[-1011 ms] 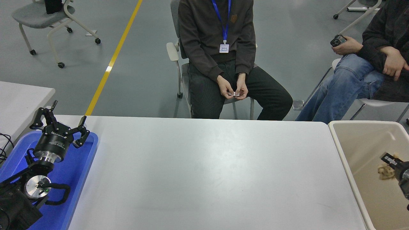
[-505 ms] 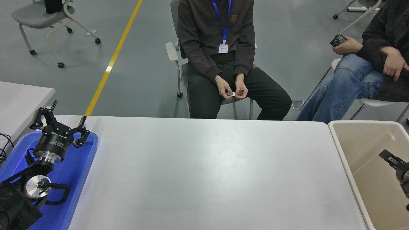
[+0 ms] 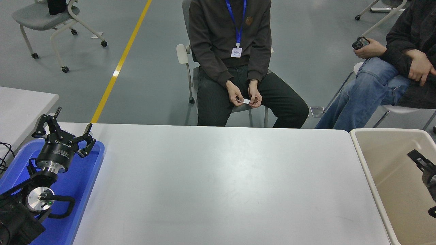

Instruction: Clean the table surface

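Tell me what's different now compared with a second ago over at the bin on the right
A second ago a crumpled brownish wad showed in the beige bin beside the right gripper's fingers; the wad is out of sight now, and the gripper has drifted slightly right. The seated person's hands shifted a little. The left gripper over the blue tray and the table surface are unchanged.

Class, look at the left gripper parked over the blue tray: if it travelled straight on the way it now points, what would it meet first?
The left gripper points away over the blue plastic tray's far rim. Beyond lies only the far left corner of the grey-white tabletop, then open floor; the way looks free, though depth is unclear.
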Robot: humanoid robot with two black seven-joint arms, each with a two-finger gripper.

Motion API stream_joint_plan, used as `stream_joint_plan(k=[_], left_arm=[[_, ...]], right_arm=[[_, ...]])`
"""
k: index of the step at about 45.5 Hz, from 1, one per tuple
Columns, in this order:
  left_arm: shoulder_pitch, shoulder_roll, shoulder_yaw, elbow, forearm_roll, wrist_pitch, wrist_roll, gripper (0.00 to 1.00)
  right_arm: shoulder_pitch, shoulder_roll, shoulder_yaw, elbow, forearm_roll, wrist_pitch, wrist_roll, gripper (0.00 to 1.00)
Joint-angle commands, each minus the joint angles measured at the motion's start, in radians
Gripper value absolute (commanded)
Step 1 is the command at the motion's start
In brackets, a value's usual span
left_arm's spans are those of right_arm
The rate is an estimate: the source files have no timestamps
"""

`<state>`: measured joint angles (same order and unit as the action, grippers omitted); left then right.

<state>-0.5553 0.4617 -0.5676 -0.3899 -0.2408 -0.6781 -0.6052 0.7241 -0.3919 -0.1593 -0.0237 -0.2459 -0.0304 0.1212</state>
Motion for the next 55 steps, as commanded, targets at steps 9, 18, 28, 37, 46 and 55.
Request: stream_joint_plan(k=[9, 18, 28, 37, 46, 55], left_arm=[[0.0, 0.0, 0.0, 0.0, 0.0, 0.0, 0.001, 1.0], [0.0, 0.0, 0.0, 0.0, 0.0, 0.0, 0.001, 1.0], [0.0, 0.002, 0.0, 0.0, 0.0, 0.0, -0.001, 1.0], [0.0, 0.0, 0.0, 0.0, 0.0, 0.0, -0.001, 1.0], [0.0, 0.0, 0.0, 0.0, 0.0, 0.0, -0.001, 1.0], [0.0, 0.0, 0.0, 0.0, 0.0, 0.0, -0.001, 1.0]], right_arm=[[0.058, -0.005, 0.312, 0.122, 0.126, 0.014, 0.008, 1.0], [0.028, -0.053, 0.596, 0.345, 0.122, 0.033, 0.018, 1.0], [-0.072, -0.127, 0.81, 0.591, 0.12, 0.041, 0.018, 1.0], [-0.195, -0.11, 1.113, 0.746, 0.12, 0.141, 0.049, 1.0], [-0.268, 0.002, 1.285, 0.812, 0.109, 0.221, 0.089, 1.0], [-0.301, 0.096, 1.36, 0.82, 0.103, 0.222, 0.136, 1.0]])
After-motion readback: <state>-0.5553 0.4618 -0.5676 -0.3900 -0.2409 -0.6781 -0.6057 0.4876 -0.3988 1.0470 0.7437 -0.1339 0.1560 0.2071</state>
